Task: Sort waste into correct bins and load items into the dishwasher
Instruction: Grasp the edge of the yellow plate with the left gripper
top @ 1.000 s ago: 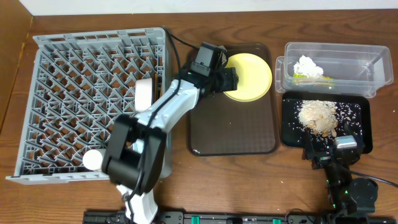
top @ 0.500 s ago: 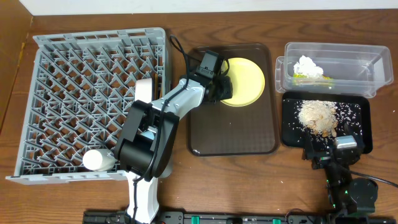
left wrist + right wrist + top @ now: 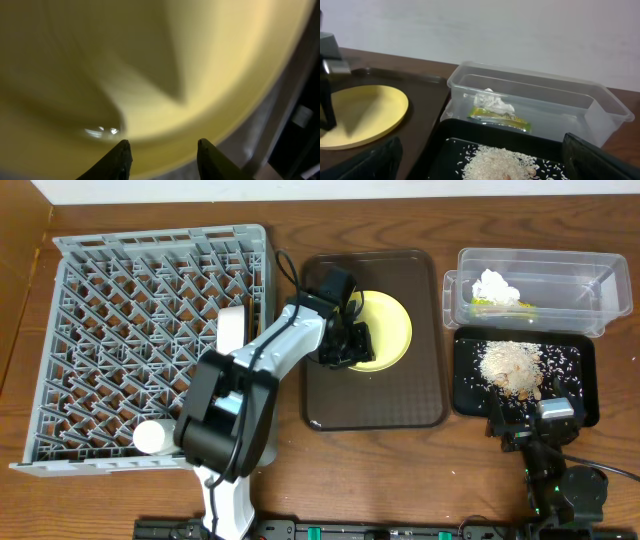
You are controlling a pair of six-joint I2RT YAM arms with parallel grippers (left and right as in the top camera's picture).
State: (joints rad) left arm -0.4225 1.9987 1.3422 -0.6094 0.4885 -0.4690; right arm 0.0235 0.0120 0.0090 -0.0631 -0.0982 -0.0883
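The pale-yellow plate (image 3: 388,330) lies on the brown serving tray (image 3: 375,400). My left gripper (image 3: 350,345) is at the plate's left rim. In the left wrist view the plate (image 3: 150,65) fills the frame and the gripper (image 3: 162,147) has its two fingertips apart over the rim, gripping nothing that I can see. The grey dishwasher rack (image 3: 110,310) holds a white bowl (image 3: 232,330) and a white cup (image 3: 150,437). My right gripper (image 3: 485,167) stands wide open over the black tray (image 3: 451,132) of rice (image 3: 500,162). The clear tub (image 3: 575,280) holds tissue (image 3: 497,286) and a wrapper (image 3: 500,118).
The brown serving tray sits between the rack and the two bins. The clear tub (image 3: 600,107) stands behind the black tray (image 3: 585,385), which holds the rice pile (image 3: 510,366). My right gripper (image 3: 528,425) rests at that tray's front edge.
The plate has slid toward the front left of the brown tray together with my left gripper. The right arm has not moved.
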